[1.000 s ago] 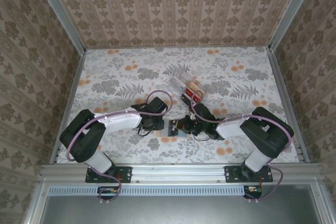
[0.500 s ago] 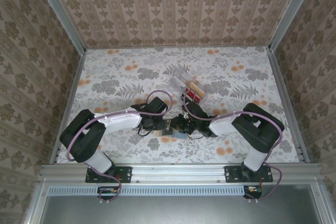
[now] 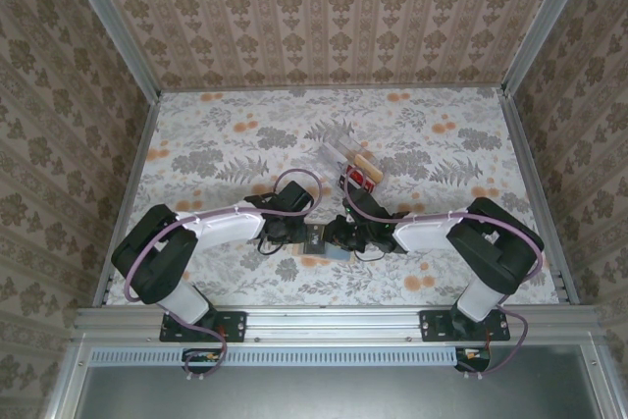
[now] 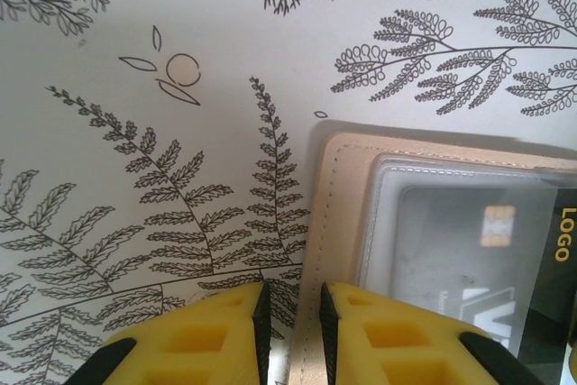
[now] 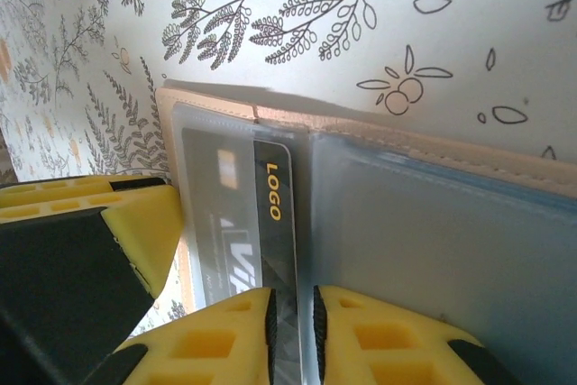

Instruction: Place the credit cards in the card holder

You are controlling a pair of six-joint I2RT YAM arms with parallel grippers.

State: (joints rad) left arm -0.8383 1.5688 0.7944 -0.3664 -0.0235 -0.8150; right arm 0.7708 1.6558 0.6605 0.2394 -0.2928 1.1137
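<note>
Left hand [image 4: 290, 317] part open at the tan edge of the open card holder [image 4: 335, 223] on the tabletop [image 4: 180, 87]. Right hand [image 5: 290, 326] closing on the dark card [image 5: 239, 223], half inside its clear pocket.

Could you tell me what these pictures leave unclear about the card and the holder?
- Dark card: near end cut off by the right wrist view's lower edge, behind the right gripper.
- Card holder: right part runs off the left wrist view.
- Tray: contents too small from above.
- Left gripper: contact with holder's edge unclear.
</note>
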